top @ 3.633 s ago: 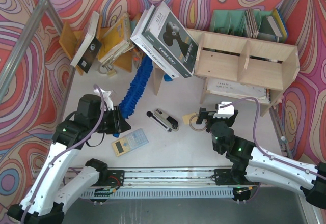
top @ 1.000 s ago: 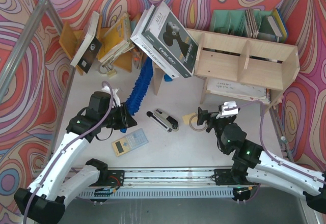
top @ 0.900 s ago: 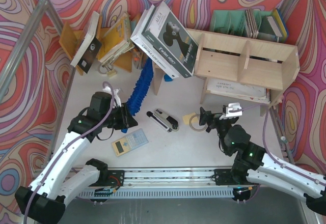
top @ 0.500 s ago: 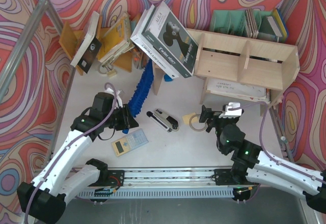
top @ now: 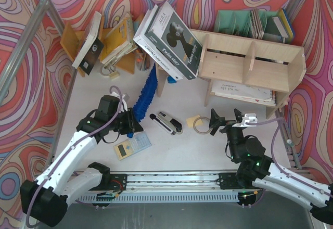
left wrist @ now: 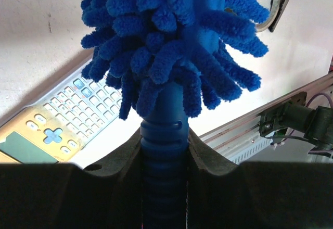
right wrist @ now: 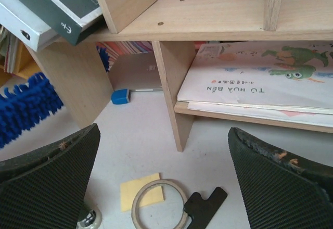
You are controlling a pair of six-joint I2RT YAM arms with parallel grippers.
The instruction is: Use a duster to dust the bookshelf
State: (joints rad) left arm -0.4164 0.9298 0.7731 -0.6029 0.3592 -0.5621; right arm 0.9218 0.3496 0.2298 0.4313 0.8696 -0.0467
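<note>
The duster (top: 145,91) is a bright-blue fluffy brush lying slanted over the table. Its tip reaches under the leaning books at the left end of the bookshelf (top: 250,62). My left gripper (top: 130,121) is shut on the duster's ribbed dark-blue handle (left wrist: 162,135), and the fluffy head (left wrist: 171,41) fills the left wrist view. My right gripper (top: 227,118) stands open with nothing in it, in front of the pale plywood bookshelf (right wrist: 218,18). Between its fingers (right wrist: 47,166), the right wrist view shows the shelf's legs and the duster's blue tip (right wrist: 26,106) at the left.
A calculator (top: 133,145) lies by the left gripper. A black and silver stapler (top: 166,122), a yellow note (right wrist: 140,191) and a tape ring (right wrist: 158,203) lie mid-table. Big books (top: 169,39) lean on the shelf's left end. A picture book (right wrist: 260,78) lies underneath.
My left arm has pushed the duster a little farther toward the shelf's left end. The right wrist has swung to the right, its gripper still open.
</note>
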